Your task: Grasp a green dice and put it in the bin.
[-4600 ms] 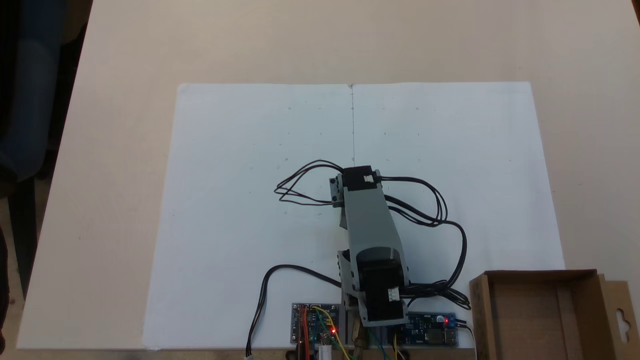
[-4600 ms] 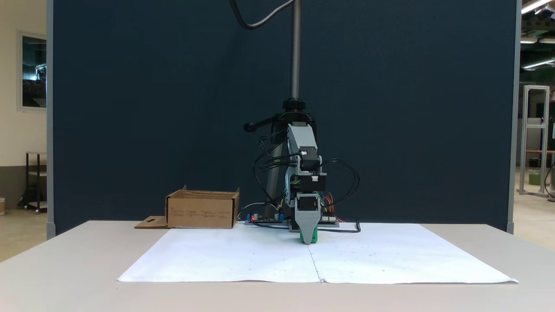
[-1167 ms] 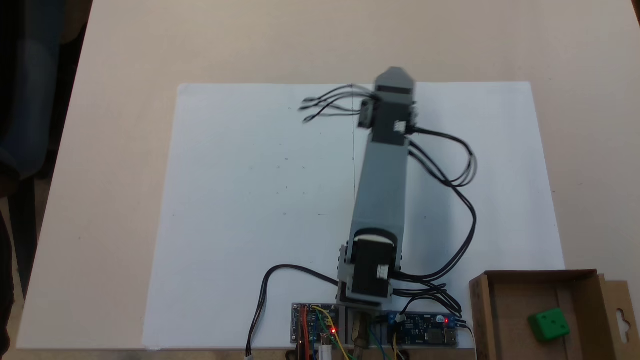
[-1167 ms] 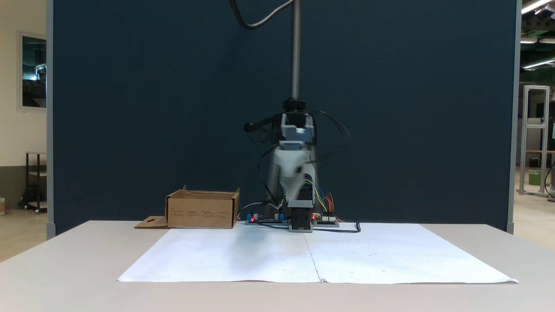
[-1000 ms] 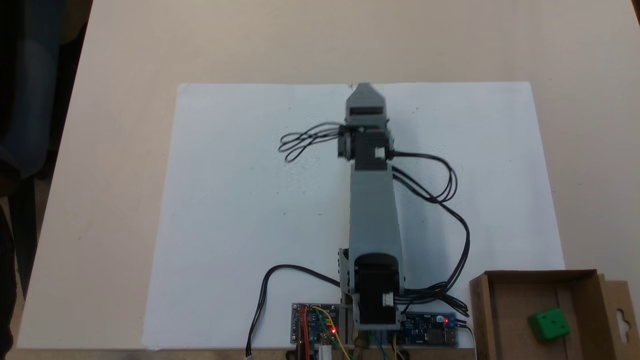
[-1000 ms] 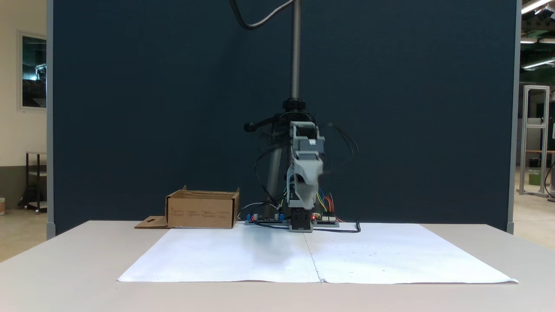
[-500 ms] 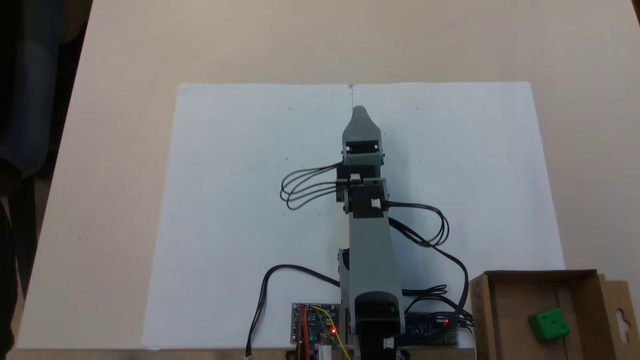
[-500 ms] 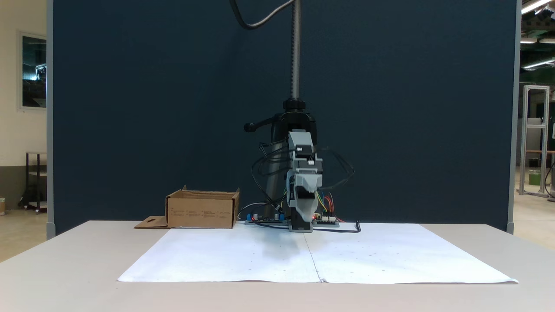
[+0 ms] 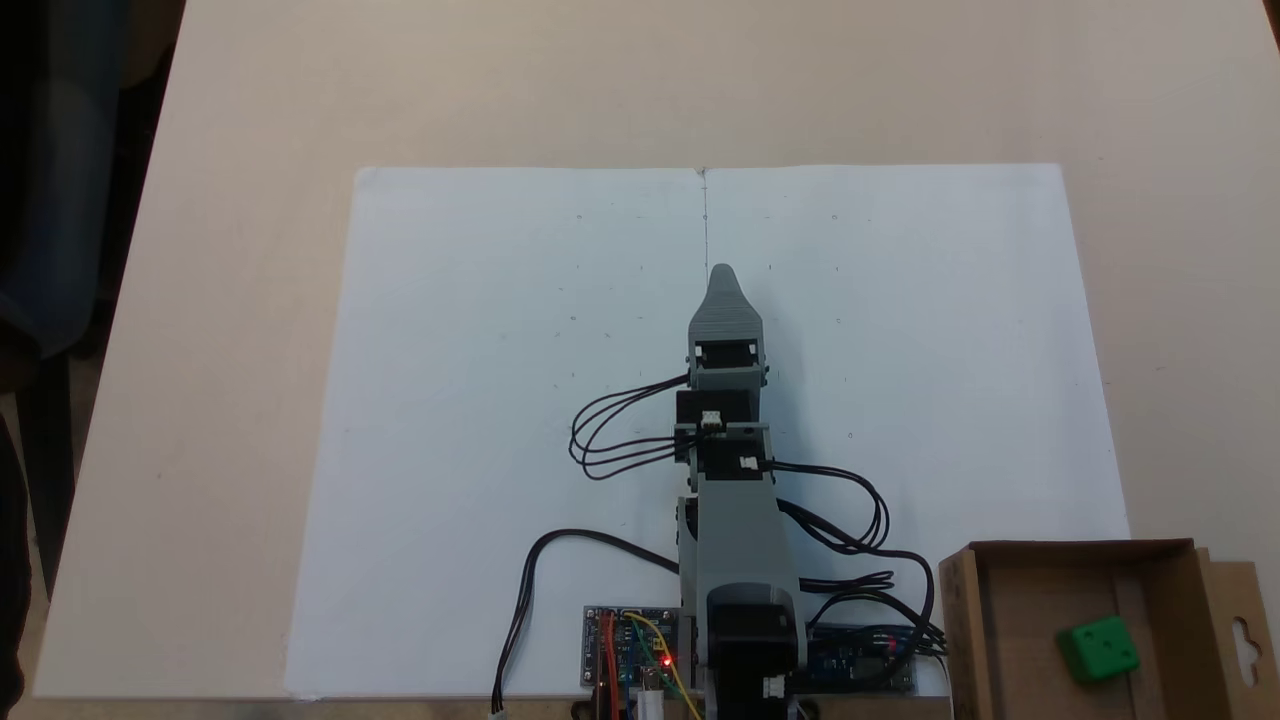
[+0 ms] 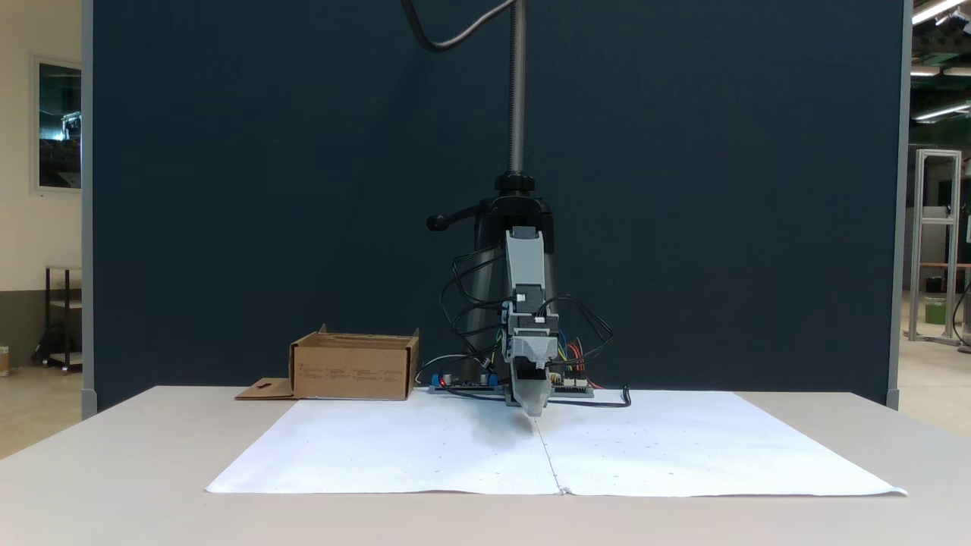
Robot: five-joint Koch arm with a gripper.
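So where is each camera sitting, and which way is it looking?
A fixed view: sits up high, looks down on the table; the arm reaches up the picture, gripper over the white paper, green dice inside the bin at the lower right.
Another fixed view: sits low at the table's far end, faces the arm head on; gripper points toward the camera, bin on the left.
Both share the arm, paper, bin and circuit boards.

A dark blue partition (image 10: 721, 189) stands behind the beige table (image 10: 114, 470) – a white paper sheet (image 10: 683, 447) lies on the tabletop. Left of the partition, a cream wall carries a framed window (image 10: 59, 125). At right, ceiling strip lights (image 10: 937, 11) glow above a metal frame (image 10: 937, 243).
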